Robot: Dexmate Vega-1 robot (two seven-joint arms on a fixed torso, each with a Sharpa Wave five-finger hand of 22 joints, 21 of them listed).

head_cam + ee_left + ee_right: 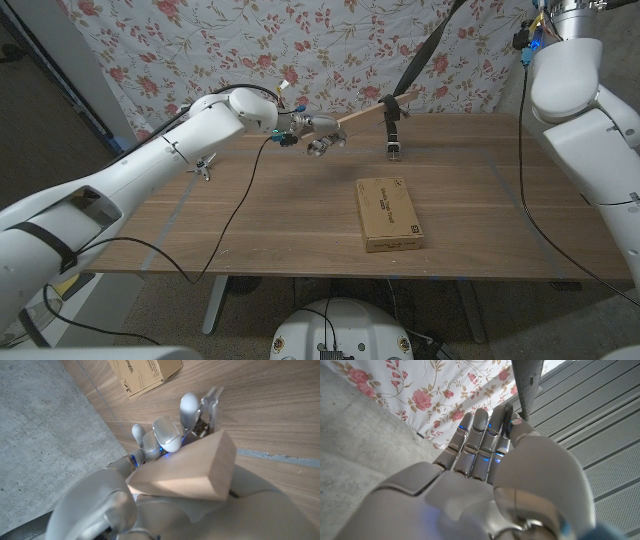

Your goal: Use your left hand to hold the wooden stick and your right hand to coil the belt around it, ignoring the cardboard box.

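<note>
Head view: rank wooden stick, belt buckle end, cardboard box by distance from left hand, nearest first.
1. Wooden stick: gripped by the left hand, reaching out toward the robot's right.
2. Belt: draped over the stick's far tip, its buckle end hanging down to the table.
3. Cardboard box: flat on the table, nearer the robot and to its right of the hand.

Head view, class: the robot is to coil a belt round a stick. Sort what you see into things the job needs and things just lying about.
Needed for the job:
- wooden stick, held by the left hand
- belt, draped over the stick, its strap pinched by the right hand

Just lying about:
- cardboard box, flat on the table
- floral cloth behind
</note>
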